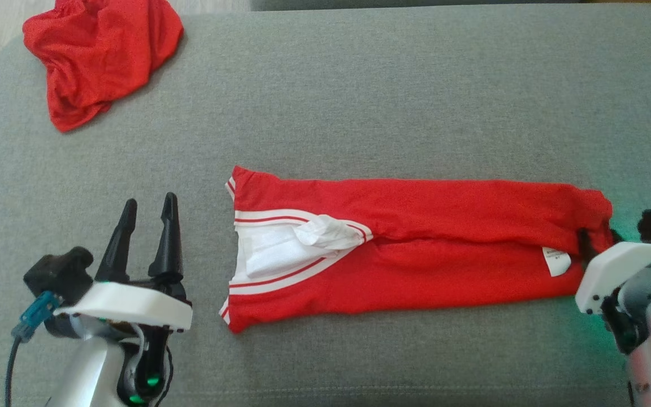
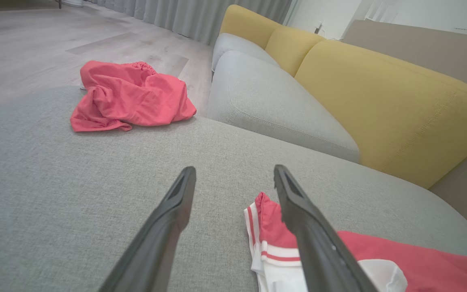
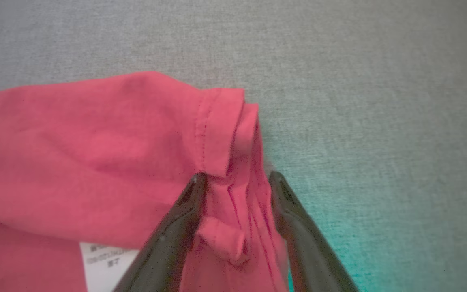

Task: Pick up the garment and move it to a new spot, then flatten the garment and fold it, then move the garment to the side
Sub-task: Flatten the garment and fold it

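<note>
The garment (image 1: pixel 416 226), red with white-striped trim and a white lining at its left end, lies folded into a long band across the grey cushion (image 1: pixel 359 102). My right gripper (image 1: pixel 591 243) is at its right end. In the right wrist view the two fingers of my right gripper (image 3: pixel 235 176) stand apart on either side of the bunched hem of the garment (image 3: pixel 95 154), beside a white label (image 3: pixel 103 263). My left gripper (image 1: pixel 150 202) hovers open to the left of the garment, holding nothing. In the left wrist view my left gripper (image 2: pixel 234 172) has the garment's striped end (image 2: pixel 266 239) beside its right finger.
A second red garment (image 1: pixel 99 56) lies crumpled at the cushion's far left corner, also in the left wrist view (image 2: pixel 128 97). Beyond the cushion stand another grey seat (image 2: pixel 266 101) and yellow backrests (image 2: pixel 379 101). Pale wooden floor (image 2: pixel 35 40) lies off the left edge.
</note>
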Tool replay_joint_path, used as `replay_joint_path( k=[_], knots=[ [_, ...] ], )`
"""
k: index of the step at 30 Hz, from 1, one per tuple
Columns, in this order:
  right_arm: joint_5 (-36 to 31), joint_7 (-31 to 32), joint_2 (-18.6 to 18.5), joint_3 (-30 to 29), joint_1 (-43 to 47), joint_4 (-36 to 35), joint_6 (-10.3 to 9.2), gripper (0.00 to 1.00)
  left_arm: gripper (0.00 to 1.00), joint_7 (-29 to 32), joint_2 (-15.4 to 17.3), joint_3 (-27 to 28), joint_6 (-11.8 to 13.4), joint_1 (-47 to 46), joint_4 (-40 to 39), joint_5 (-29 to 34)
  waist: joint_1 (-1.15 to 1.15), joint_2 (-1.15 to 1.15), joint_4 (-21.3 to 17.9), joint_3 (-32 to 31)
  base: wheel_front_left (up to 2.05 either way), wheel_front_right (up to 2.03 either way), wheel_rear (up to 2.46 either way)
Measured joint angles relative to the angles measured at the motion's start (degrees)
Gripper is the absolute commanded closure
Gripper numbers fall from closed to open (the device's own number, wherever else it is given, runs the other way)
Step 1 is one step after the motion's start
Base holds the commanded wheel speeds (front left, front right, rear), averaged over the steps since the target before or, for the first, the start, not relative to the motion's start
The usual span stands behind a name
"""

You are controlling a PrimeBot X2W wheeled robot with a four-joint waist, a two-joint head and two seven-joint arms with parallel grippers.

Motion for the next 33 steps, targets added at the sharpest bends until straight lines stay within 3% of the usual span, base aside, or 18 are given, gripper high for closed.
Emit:
replay_joint_path(
  k=[2, 10, 19, 26, 33],
  knots=[
    [0.75, 0.13, 0.00, 0.88, -0.56, 0.63, 0.00, 1.00, 0.00, 0.00, -0.53, 0.64, -0.38, 0.01, 0.13, 0.55, 0.00, 0.00, -0.17, -0.15, 0.00, 0.00, 0.00],
    [1.40, -0.67, -0.60, 0.91, -2.07, 2.32, 0.01, 1.00, 0.00, 0.00, -1.43, 1.13, -1.40, 0.03, 0.49, 2.81, 0.00, 0.00, -1.19, -0.63, 0.00, 0.00, 0.00],
    [1.64, -0.67, -7.04, -6.59, -1.83, 0.60, 0.01, 1.00, 0.00, 0.00, -3.18, 1.52, -2.40, 0.41, 1.11, 4.70, 0.00, 0.00, -2.21, -1.24, 0.00, 0.00, 0.00],
    [4.94, 1.10, -5.17, -4.55, 0.82, -6.95, 0.01, 1.00, 0.00, 0.00, -4.48, 2.07, -3.64, 1.30, 2.46, 5.58, 0.00, 0.00, -3.55, -2.65, 0.00, 0.00, 0.00],
    [11.61, 5.86, -2.31, 2.26, 7.59, -20.98, 0.01, 1.00, 0.00, 0.00, -4.85, 2.20, -4.35, 2.31, 3.26, 5.64, 0.00, 0.00, -4.32, -4.62, 0.00, 0.00, 0.00]
  ],
)
